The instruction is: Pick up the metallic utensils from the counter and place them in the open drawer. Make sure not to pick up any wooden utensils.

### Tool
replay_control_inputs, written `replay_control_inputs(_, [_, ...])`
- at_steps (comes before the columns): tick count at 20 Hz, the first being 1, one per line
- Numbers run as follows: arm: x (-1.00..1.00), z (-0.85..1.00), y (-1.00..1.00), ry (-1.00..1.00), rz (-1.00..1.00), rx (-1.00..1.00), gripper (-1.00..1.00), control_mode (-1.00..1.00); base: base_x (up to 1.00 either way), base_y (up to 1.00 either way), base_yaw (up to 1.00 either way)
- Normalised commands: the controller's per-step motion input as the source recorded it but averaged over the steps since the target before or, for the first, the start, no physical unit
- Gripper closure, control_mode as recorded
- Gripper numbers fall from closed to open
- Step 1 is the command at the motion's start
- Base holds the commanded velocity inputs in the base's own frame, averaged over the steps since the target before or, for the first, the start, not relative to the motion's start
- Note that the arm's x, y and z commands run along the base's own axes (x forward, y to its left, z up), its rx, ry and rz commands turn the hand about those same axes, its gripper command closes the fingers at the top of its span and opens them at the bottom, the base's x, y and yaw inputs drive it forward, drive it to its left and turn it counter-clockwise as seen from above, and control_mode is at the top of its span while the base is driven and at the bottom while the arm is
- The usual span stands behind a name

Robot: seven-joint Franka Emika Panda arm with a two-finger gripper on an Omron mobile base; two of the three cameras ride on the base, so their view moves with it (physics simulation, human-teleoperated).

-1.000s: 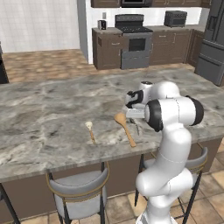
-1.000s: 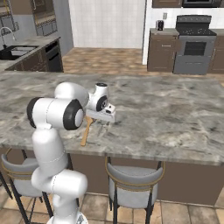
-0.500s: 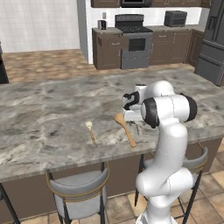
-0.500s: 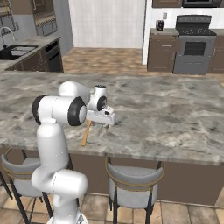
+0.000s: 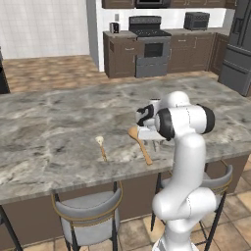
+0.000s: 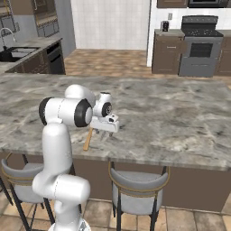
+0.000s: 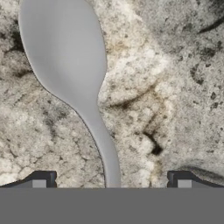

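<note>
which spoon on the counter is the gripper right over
The grey metal spoon, lying between the open gripper fingertips; the two tan wooden spoons lie off to its left.

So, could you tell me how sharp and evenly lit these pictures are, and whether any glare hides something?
Hand view: close up, the grey spoon and the marbling of the counter look sharp and clear; the spoon is matte, without glare. Left base view: even, flat light, with the larger wooden spoon clear. Right base view: equally even, no glare on the stone.
</note>
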Motion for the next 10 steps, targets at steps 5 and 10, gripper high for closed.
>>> replay_control_inputs(5, [0.01,-0.23,0.0,0.0,-0.02,0.0,-1.0,-1.0,0.0,0.0,0.0])
replay_control_inputs(10, [0.13,-0.28,0.0,0.0,-0.03,0.0,-1.0,-1.0,0.0,0.0,0.0])
